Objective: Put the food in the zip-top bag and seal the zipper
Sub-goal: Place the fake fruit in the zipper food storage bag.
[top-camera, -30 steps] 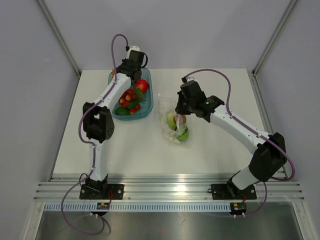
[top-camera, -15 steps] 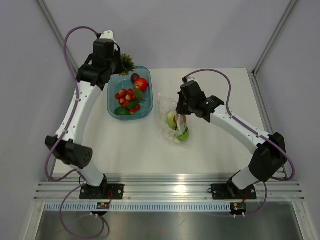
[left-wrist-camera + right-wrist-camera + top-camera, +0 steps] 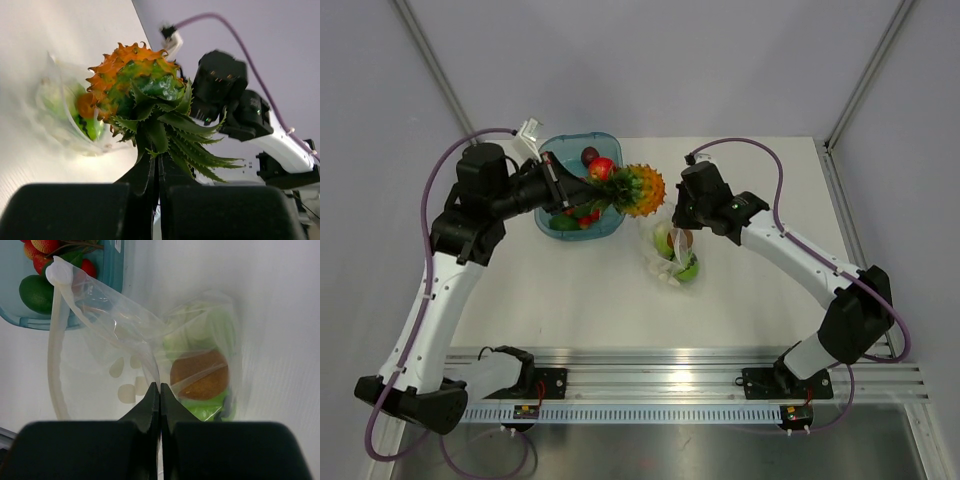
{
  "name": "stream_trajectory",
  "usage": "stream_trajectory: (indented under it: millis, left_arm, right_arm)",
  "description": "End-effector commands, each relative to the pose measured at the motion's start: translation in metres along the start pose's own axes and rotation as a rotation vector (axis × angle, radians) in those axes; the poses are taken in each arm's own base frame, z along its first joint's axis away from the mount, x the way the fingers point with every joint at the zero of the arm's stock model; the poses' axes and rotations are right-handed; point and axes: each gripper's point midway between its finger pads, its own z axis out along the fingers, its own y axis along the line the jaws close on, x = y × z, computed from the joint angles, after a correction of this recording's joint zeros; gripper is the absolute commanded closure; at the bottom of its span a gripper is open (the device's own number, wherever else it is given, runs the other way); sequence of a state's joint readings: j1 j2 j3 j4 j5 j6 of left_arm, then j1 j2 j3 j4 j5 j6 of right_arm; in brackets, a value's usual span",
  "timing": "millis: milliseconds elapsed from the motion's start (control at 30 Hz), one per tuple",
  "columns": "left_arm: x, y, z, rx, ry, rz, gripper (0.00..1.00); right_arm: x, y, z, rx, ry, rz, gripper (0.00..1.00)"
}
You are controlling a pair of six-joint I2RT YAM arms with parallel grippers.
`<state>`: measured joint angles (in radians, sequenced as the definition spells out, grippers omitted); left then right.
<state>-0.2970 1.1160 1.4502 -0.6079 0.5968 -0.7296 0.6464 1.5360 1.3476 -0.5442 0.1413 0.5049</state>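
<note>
My left gripper [image 3: 603,191] is shut on the green leafy crown of an orange bumpy fruit [image 3: 640,190], held in the air just left of the zip-top bag [image 3: 670,245]; in the left wrist view the fruit [image 3: 131,82] fills the middle above the closed tips [image 3: 159,162]. My right gripper [image 3: 678,222] is shut on the bag's upper edge; in the right wrist view its tips [image 3: 160,388] pinch the clear film [image 3: 125,325]. The bag holds a brown kiwi [image 3: 199,375], a green apple [image 3: 687,268] and pale green cabbage [image 3: 200,327]. The zipper strip [image 3: 54,355] hangs at the left.
A translucent blue tray [image 3: 552,150] at the back left holds a red fruit [image 3: 601,169], small red pieces [image 3: 578,212], a dark round fruit [image 3: 590,154] and a green piece [image 3: 563,222]. Grey walls enclose the table; the aluminium rail [image 3: 660,375] runs along the front.
My left arm lifted the orange bumpy fruit out of the tray and swung it right, to beside the bag's mouth. My right arm and the bag have stayed put.
</note>
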Motion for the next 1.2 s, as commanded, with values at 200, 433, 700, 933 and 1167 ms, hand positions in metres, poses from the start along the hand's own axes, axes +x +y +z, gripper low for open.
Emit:
stream_trajectory:
  millis: [200,433,700,933,1167]
  left_arm:
    - [0.035,-0.001,0.019,0.139,0.135,-0.144,1.00]
    - [0.043,0.023,0.044,0.079,0.156,-0.179,1.00]
    - [0.042,0.016,0.048,0.118,0.150,-0.212,1.00]
    - [0.044,0.017,0.054,0.150,0.161,-0.227,1.00]
    - [0.053,0.041,0.059,0.060,0.156,-0.241,1.00]
  right_arm:
    - [-0.026,-0.001,-0.023,0.000,-0.105,0.046,1.00]
    - [-0.027,0.005,-0.025,-0.031,-0.102,0.070,1.00]
    - [-0.021,0.005,-0.021,-0.034,-0.087,0.075,1.00]
    - [-0.022,0.010,-0.023,-0.057,-0.084,0.082,1.00]
    - [-0.028,0.013,-0.037,-0.086,-0.111,0.091,1.00]
